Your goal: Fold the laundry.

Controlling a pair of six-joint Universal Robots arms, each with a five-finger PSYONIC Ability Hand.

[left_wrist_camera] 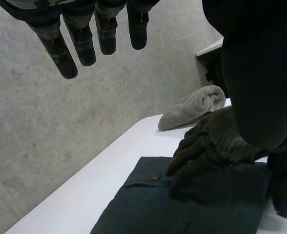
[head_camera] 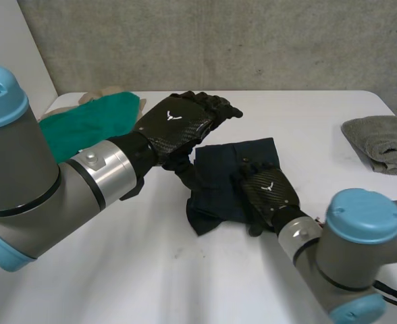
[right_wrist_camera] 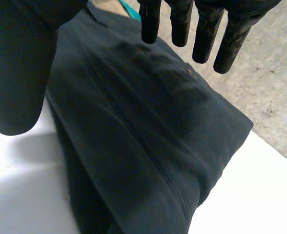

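green cloth (head_camera: 94,121) at table's (head_camera: 306,115) 10 o'clock | left hand (head_camera: 175,125) fingers straight, empty, above dark cloth's 10 o'clock edge | dark cloth (head_camera: 219,179) mid-table | right hand (head_camera: 269,189) fingers relaxed, resting on it | towel (head_camera: 381,142) at 2 o'clock

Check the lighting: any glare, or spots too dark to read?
Head view: no glare on the white table; the right robot hand blends into the dark navy garment. Left wrist view: same blending. Right wrist view: garment seams faint but readable.
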